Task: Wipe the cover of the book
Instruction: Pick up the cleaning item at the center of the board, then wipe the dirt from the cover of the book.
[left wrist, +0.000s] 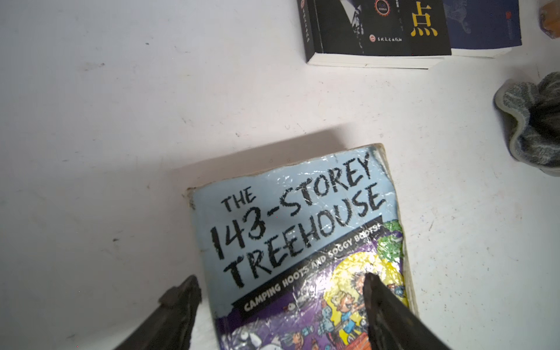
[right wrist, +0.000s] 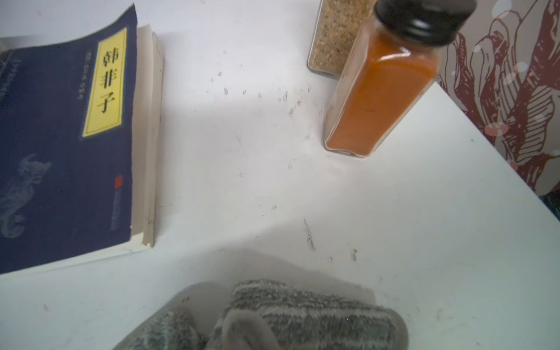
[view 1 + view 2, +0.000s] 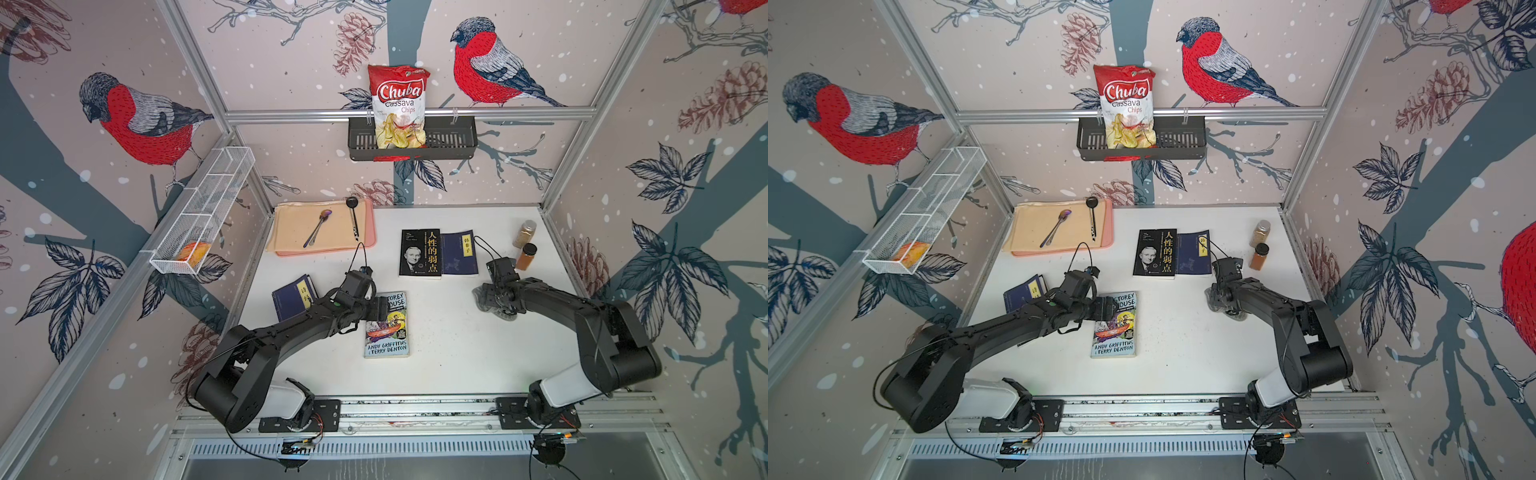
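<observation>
My left gripper point(image 1: 281, 277) hangs open above the paperback book point(image 1: 291, 218). One finger sits just off the spine edge and the other over the cover, and neither clamps anything. The book lies flat, cover up, a little toward 7 o'clock from the middle of the table point(image 3: 449, 365), taking 12 as the back wall. My right gripper point(image 3: 494, 299) is at 3 o'clock from the book, well apart from it, down on the grey cloth point(image 2: 272, 315). The cloth hides those fingers, so I cannot tell whether they are spread or pinched. At 12 to 1 o'clock from the paperback lie a black book point(image 3: 419, 251) and, just beside it, a blue book point(image 3: 459, 253). Out at 2 o'clock stand an orange spice jar point(image 3: 526, 257) and a tan spice jar point(image 3: 524, 233).
</observation>
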Motion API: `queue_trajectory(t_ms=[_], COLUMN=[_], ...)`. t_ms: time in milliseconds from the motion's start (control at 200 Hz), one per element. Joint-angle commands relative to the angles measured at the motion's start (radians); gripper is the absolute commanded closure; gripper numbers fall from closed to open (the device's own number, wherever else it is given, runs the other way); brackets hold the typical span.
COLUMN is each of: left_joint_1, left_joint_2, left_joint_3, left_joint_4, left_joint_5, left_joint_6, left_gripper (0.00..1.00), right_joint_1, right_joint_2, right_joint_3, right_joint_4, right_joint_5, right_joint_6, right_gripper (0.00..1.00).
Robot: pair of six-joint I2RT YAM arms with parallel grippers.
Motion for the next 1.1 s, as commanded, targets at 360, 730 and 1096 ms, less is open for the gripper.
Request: queue_trajectory(t_ms=[360,730,1096], left_joint_1=[0.003,0.019,0.047], left_joint_2=[0.001,0.027,0.015], left_joint_3=[-0.008,0.025,-0.021], left_joint_4=[0.007,0.002,0.054], left_joint_5=[-0.004,-0.040,-0.012], left_joint_6=[0.024,0.041,0.030], left_gripper=[0.18,0.33,0.52], right_joint_1=[0.026,0.501,0.752], right_joint_2=[-0.093,-0.210,0.039], right_joint_3=[-0.001,0.173,0.193], right_joint_4=[-0.002,0.045,0.221], right_joint_5=[-0.030,-0.070,-0.158], right_joint_6=[-0.003,0.063,0.121], right_gripper=[0.89,0.93,0.89])
